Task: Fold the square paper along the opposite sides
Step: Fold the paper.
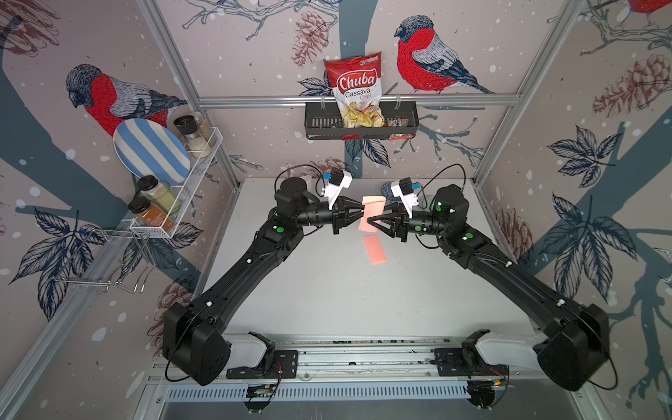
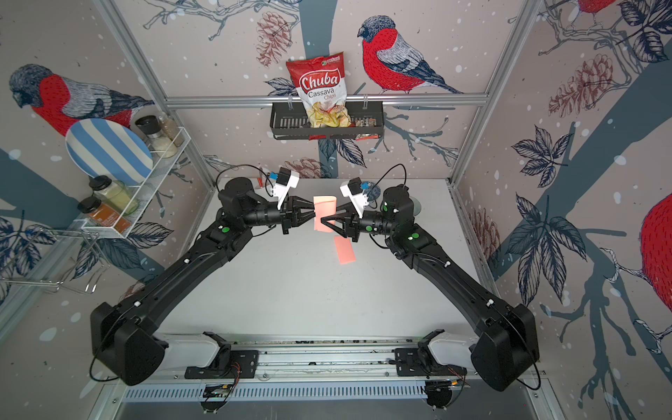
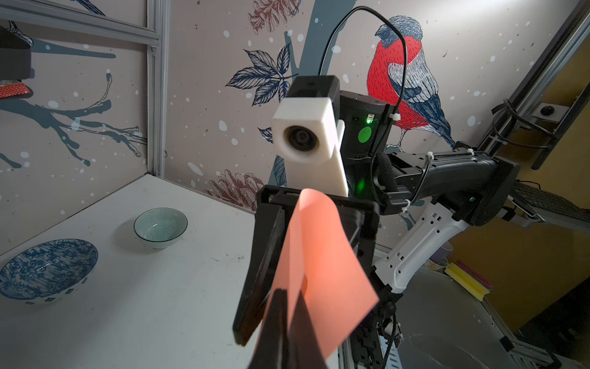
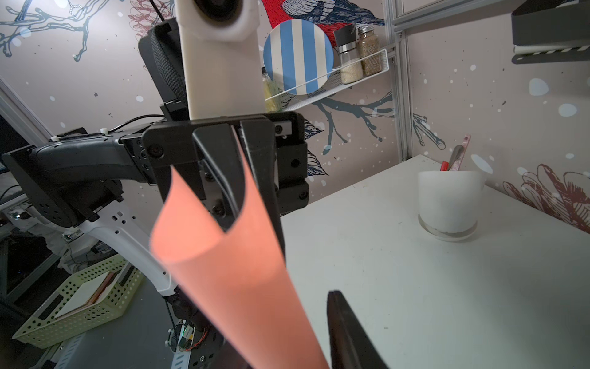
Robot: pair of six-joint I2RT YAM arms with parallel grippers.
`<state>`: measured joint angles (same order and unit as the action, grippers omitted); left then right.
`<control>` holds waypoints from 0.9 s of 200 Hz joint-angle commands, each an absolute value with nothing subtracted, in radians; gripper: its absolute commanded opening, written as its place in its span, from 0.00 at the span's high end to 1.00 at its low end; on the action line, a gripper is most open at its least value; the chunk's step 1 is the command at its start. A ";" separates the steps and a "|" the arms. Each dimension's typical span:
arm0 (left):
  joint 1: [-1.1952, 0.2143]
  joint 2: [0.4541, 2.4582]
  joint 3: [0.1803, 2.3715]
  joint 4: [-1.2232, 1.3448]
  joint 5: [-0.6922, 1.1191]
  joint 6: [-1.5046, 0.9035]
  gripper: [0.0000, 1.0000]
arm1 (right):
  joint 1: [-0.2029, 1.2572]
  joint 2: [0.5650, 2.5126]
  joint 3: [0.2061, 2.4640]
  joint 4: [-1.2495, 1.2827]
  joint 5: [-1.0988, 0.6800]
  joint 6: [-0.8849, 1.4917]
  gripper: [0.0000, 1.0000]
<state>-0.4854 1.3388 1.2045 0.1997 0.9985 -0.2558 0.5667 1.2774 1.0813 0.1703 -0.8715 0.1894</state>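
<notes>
While left end effector (image 1: 363, 208) pinches paper (image 1: 374, 204), right end effector (image 1: 375, 217) straddles it, spread — second sheet (image 1: 375, 249) nearby.

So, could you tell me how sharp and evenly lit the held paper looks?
In both top views the paper is small but fairly sharp, paler at its far end; in the left wrist view it glows, the left gripper dark and soft; in the right wrist view it is bright, softening up close.
</notes>
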 commanded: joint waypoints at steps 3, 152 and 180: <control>-0.487 1.339 1.204 0.244 1.013 -0.252 1.00 | 0.567 1.275 1.089 0.195 -0.883 0.195 0.65; -0.487 1.349 1.204 0.247 1.008 -0.249 1.00 | 0.575 1.267 1.083 0.201 -0.908 0.184 0.72; -0.488 1.348 1.202 0.248 1.008 -0.248 1.00 | 0.575 1.268 1.084 0.204 -0.908 0.185 0.73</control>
